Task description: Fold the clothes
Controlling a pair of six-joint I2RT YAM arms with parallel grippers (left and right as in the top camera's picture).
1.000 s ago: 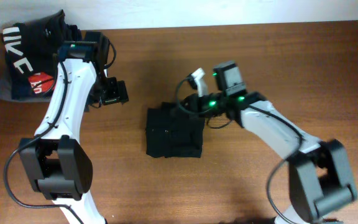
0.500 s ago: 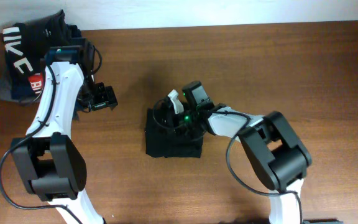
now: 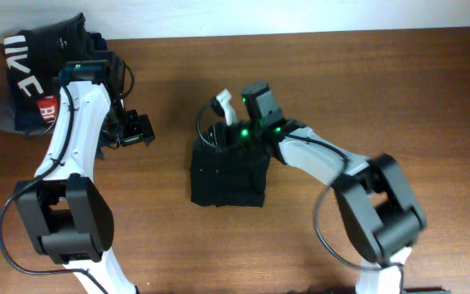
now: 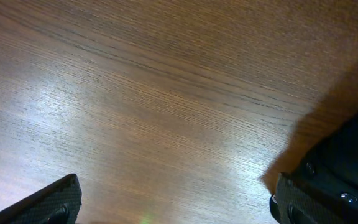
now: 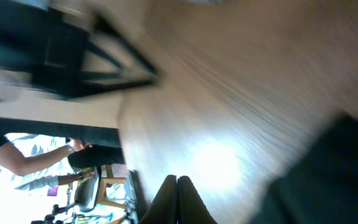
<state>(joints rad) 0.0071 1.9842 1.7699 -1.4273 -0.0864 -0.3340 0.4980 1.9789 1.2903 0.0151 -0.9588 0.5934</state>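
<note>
Lying folded square, soft black clothes [image 3: 228,180], grained wooden table [image 3: 382,82]

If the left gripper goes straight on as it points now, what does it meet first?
Probably the bare wooden table. Between the open fingers of the left gripper its wrist view shows only wood; the depth is unclear.

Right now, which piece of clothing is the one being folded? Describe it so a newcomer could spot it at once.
Start from the brown wooden table: near its middle lies a plain black garment, folded into a compact square. Unlike the pile at the table's far left corner, it shows no big white letters and no red.
</note>
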